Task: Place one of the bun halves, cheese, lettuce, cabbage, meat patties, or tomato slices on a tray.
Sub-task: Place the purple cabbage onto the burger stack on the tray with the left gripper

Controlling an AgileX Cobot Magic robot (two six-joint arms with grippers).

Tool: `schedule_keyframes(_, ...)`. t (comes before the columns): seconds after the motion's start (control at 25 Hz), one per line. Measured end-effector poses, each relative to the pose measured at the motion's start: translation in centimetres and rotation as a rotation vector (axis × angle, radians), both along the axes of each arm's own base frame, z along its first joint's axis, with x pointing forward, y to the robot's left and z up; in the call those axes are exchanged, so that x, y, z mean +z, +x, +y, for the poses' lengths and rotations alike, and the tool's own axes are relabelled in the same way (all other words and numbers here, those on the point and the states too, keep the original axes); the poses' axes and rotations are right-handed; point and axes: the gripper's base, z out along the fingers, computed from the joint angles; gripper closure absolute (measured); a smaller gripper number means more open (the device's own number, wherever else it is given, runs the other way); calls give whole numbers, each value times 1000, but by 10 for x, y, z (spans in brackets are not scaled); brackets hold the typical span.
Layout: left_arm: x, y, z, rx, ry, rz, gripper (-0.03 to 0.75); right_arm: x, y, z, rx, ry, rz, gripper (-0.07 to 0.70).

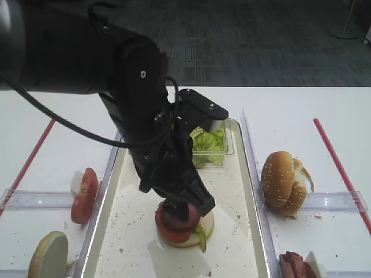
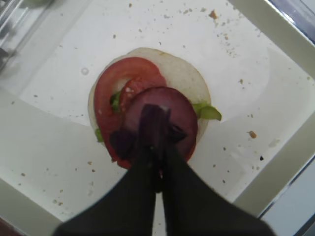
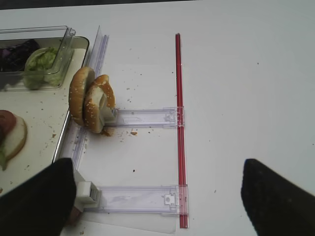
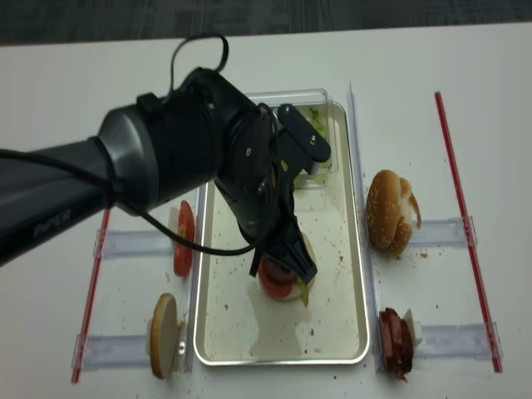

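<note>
Purple cabbage sat pinched in the left gripper [image 2: 156,129], lowered onto the patty, stacking the burger on the tray [image 2: 44,142].

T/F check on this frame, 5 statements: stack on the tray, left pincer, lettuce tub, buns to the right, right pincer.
1. A stack with a tomato slice and a meat patty on a bun half sits on the tray. True.
2. The left pincer is wide open, off to the side of the tray. False: it is shut, its tip down on the patty.
3. The lettuce sits in a clear tub at the tray's far end. True.
4. The sesame buns to the right lie flat on the tray. False: they stand on edge in a clear holder on the table.
5. The right pincer holds a bun. False: it is open and holds nothing.
</note>
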Motion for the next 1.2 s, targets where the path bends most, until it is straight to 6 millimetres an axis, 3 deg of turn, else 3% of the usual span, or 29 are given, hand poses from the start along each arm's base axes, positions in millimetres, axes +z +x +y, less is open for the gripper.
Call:
schedule_keyframes(0.28, -27, 6, -7, 3, 35, 39, 722, 0, 0, 0, 4, -6, -1, -60)
schedule_keyframes(0.68, -31, 7, -9, 27, 24, 50, 691, 0, 0, 0, 4, -6, -1, -60)
schedule_keyframes(1.0, -31, 6, -8, 53, 31, 66, 308, 0, 0, 0, 4, -6, -1, -60)
schedule_keyframes(1.2, -27, 6, -7, 57, 22, 59, 214, 0, 0, 0, 4, -6, -1, -60)
